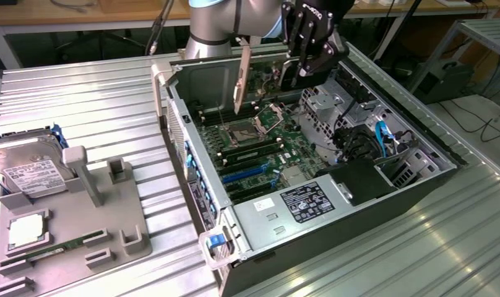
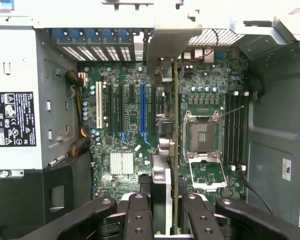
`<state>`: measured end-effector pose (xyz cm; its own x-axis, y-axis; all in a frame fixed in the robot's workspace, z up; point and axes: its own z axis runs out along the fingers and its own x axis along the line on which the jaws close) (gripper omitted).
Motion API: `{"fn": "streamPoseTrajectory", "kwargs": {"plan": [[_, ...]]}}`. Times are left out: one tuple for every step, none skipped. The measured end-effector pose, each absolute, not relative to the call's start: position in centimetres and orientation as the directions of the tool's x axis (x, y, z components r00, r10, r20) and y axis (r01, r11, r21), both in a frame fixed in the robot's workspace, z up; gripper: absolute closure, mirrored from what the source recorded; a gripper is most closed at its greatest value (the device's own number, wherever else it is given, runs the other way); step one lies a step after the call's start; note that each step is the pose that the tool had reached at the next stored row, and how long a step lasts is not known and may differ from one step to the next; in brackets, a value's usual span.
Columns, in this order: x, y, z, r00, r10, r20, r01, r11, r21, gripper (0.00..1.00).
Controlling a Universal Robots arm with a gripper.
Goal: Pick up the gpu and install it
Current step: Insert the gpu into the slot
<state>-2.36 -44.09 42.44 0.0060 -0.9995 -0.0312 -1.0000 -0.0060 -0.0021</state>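
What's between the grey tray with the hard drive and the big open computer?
Just a strip of ribbed metal table. The grey tray and the computer stand apart, not touching. You can see this in the exterior view.

The computer case (image 1: 172,111) lies open, so the way down to the motherboard (image 2: 125,80) is free. The expansion slots (image 2: 143,110) stand bare. The open CPU socket (image 2: 202,134) is close beside the gpu (image 2: 175,125). The power supply (image 2: 15,110) walls the slots' other side. The drive cage (image 1: 323,102) with blue cables (image 1: 383,139) crowds the exterior view's right.
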Motion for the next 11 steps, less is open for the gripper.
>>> {"fn": "streamPoseTrajectory", "kwargs": {"plan": [[-2.36,-44.09,42.36,0.010,-0.999,-0.031,-1.000,-0.010,-0.002,0.72],[-2.36,-44.09,42.31,0.010,-0.999,-0.031,-1.000,-0.010,-0.002,0.72],[-2.36,-44.09,42.21,0.011,-0.999,-0.031,-1.000,-0.011,-0.002,0.72],[-2.36,-44.09,42.13,0.011,-0.999,-0.031,-1.000,-0.011,-0.002,0.72],[-2.36,-44.09,42.03,0.011,-0.999,-0.031,-1.000,-0.011,-0.002,0.72],[-2.36,-44.09,41.97,0.012,-0.999,-0.031,-1.000,-0.012,-0.002,0.72],[-2.36,-44.09,41.90,0.012,-0.999,-0.031,-1.000,-0.012,-0.002,0.72],[-2.36,-44.09,41.84,0.012,-0.999,-0.031,-1.000,-0.012,-0.001,0.72],[-2.36,-44.09,41.75,0.012,-0.999,-0.031,-1.000,-0.012,-0.001,0.72],[-2.36,-44.09,41.69,0.012,-0.999,-0.031,-1.000,-0.012,-0.001,0.72],[-2.36,-44.09,41.61,0.012,-0.999,-0.031,-1.000,-0.012,-0.001,0.72]]}}
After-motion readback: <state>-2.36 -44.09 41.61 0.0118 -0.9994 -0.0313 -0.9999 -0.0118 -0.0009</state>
